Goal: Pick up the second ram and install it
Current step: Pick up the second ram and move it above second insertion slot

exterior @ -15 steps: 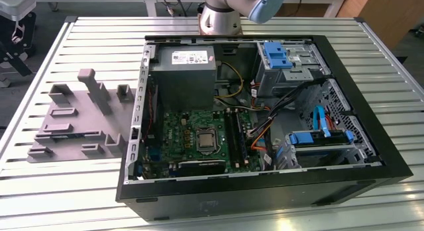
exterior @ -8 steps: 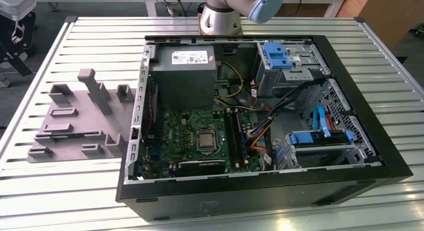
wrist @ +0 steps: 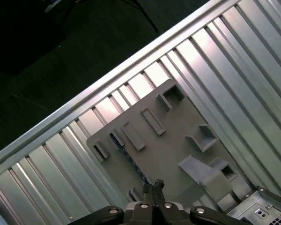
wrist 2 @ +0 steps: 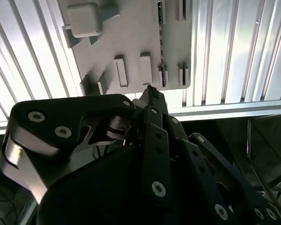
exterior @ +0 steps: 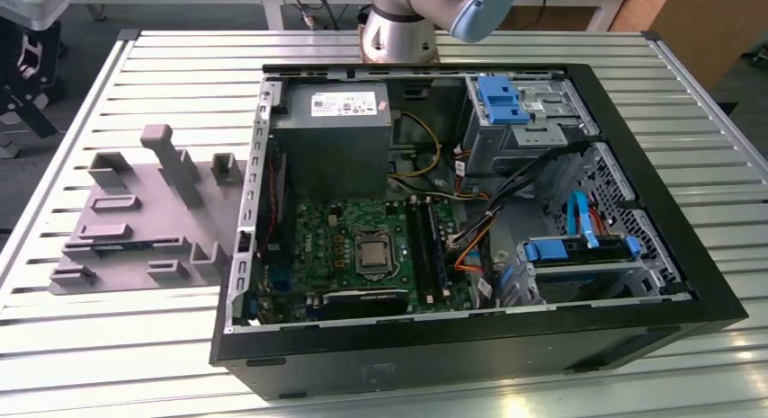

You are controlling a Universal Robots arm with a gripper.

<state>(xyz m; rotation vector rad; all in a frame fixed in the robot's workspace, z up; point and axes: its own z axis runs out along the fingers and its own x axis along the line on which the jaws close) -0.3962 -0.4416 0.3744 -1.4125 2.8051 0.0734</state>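
Note:
The second ram (wrist: 127, 155) is a thin dark bluish strip standing on edge in slots of the grey fixture plate (wrist: 178, 140). In the second wrist view the ram (wrist 2: 161, 51) runs along the fixture (wrist 2: 131, 42) as a narrow dark line. My gripper (wrist: 154, 184) hovers well above the fixture, its tips lined up near one end of the stick. Its black fingers (wrist 2: 152, 96) are pressed together with nothing between them. In the exterior view the open computer case (exterior: 480, 346) shows long black memory slots (exterior: 426, 243) beside the processor socket (exterior: 373, 253).
The grey fixture plate (exterior: 144, 211) lies on the slatted metal table (exterior: 120, 346), at the exterior view's left of the case. It carries several raised holders and a tall post (exterior: 168, 162). Cables, a power supply (exterior: 334, 135) and blue drive latches (exterior: 498, 99) crowd the case.

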